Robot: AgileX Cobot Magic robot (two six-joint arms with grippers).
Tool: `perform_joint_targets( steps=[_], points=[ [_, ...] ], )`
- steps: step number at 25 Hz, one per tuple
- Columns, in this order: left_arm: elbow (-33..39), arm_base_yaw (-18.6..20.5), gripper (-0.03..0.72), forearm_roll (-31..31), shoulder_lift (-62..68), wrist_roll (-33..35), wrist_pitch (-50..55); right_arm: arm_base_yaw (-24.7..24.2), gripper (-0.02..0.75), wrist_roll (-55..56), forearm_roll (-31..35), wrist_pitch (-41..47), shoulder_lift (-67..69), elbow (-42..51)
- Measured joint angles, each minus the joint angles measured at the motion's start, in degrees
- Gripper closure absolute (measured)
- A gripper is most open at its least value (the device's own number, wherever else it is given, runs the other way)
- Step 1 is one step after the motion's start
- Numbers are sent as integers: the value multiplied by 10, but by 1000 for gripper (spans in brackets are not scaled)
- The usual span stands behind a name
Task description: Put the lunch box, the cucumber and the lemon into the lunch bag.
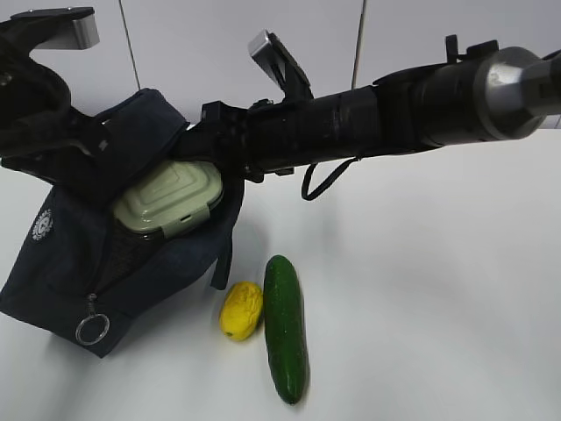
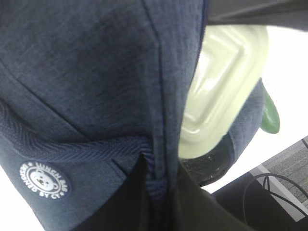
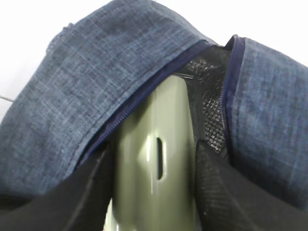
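We see the navy lunch bag point(image 1: 70, 263) lying tilted at the left of the white counter point(image 1: 438, 289), its mouth open. Our right gripper point(image 3: 154, 192) is clamped on the green-lidded lunch box point(image 1: 171, 200), which sits partly inside that mouth. Our left gripper, pressed together, pinches the bag's fabric. The lemon point(image 1: 240, 310) and the cucumber point(image 1: 287, 326) lie side by side just right of the bag, nearer us.
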Motion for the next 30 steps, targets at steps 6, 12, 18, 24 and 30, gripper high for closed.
perform_joint_targets(
  steps=[6, 12, 18, 24, 30],
  points=[
    [0, 0, 681, -3, 0, 0, 0, 21, 358, -14, 32, -11, 26, 0],
    [0, 0, 681, -7, 3, 2, -2, 40, 358, -25, 34, -10, 51, 0],
    [0, 0, 682, -31, 8, 11, -8, 50, 358, -34, 34, -11, 58, -10],
    [0, 0, 682, -41, 8, 14, -9, 63, 358, -35, 36, -16, 97, -49],
    [0, 0, 682, -42, 8, 14, -9, 69, 358, -35, 36, -17, 121, -69]
  ],
)
